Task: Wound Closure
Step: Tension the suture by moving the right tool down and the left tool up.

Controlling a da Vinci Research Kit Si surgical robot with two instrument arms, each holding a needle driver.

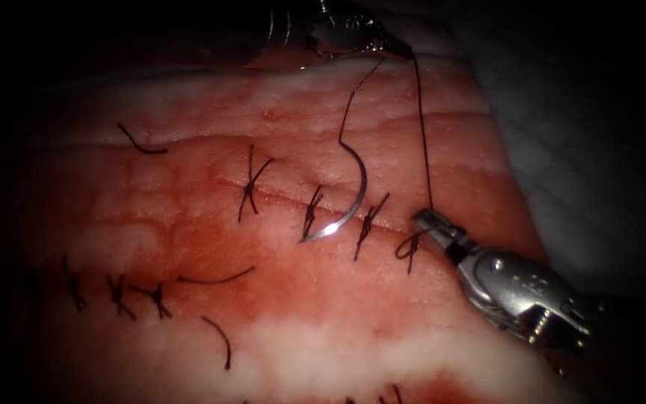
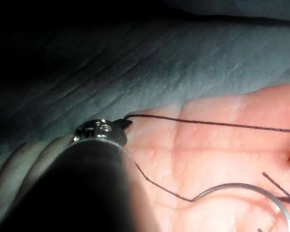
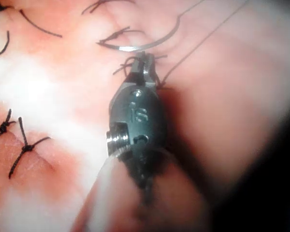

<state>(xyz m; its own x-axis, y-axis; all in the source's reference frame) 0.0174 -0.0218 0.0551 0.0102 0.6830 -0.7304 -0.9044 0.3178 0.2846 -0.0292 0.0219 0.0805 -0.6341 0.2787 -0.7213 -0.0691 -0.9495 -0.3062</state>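
Dark thin thread (image 1: 422, 142) clamped in both claws: left claw (image 1: 401, 49) up top, right claw (image 1: 429, 221) at knot. Curved steel needle (image 1: 353, 198) hangs by thread above pink tissue (image 1: 188, 224); hard pull cd snap thread.

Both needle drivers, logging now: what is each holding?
Left needle driver: shut on the dark thread.
Right needle driver: shut on the same thread.

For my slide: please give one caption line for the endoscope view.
Left tool holds thread, right tool grips it by the knot; needle hangs by thread above tissue.
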